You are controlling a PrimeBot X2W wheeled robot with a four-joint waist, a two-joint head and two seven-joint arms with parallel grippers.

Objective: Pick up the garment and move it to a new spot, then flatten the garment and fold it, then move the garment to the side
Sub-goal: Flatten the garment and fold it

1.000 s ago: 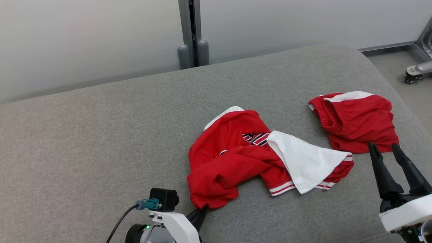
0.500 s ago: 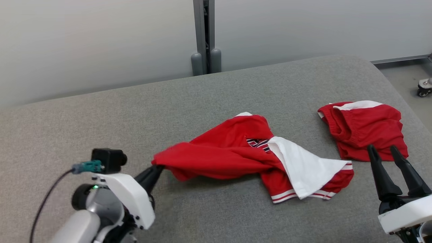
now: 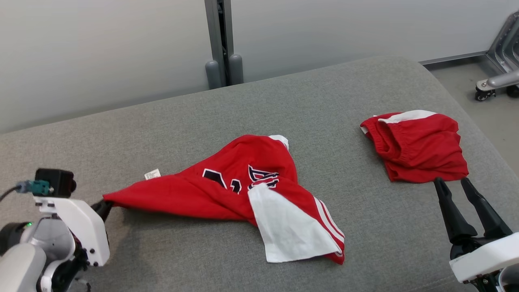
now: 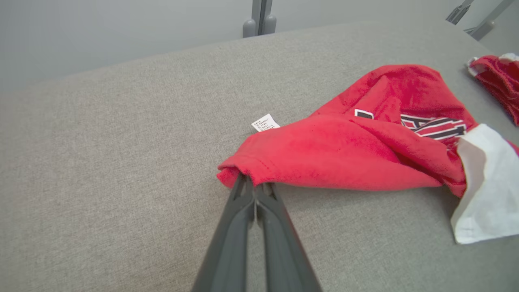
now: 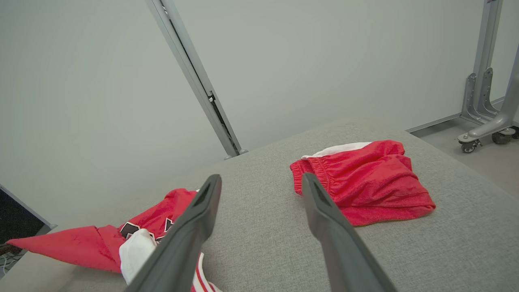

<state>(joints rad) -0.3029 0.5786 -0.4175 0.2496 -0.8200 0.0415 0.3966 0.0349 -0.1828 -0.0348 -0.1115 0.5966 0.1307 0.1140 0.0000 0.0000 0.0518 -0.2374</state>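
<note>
Surface: a grey fabric cushion with a pale wall behind it and a grey post at its far edge.

Item under task: the garment, a red jersey with dark lettering and white trim, lies near the middle of the cushion. It is drawn out into a long point toward the robot's left. A white panel with red and white stripes along its edge lies folded over its near right side. A small white label rests on the cushion just beside the stretched edge.

Left gripper: the fingers are pressed together and pinch the red hem at the tip of that point. The cloth wraps over the fingertips. In the head view this gripper sits at the lower left.

Right gripper: the fingers stand spread wide with nothing between them, above the cushion at the lower right, just short of a pair of red shorts.

The shorts lie well apart from the garment, near the cushion's right end. A wheeled frame stands on the floor beyond.
</note>
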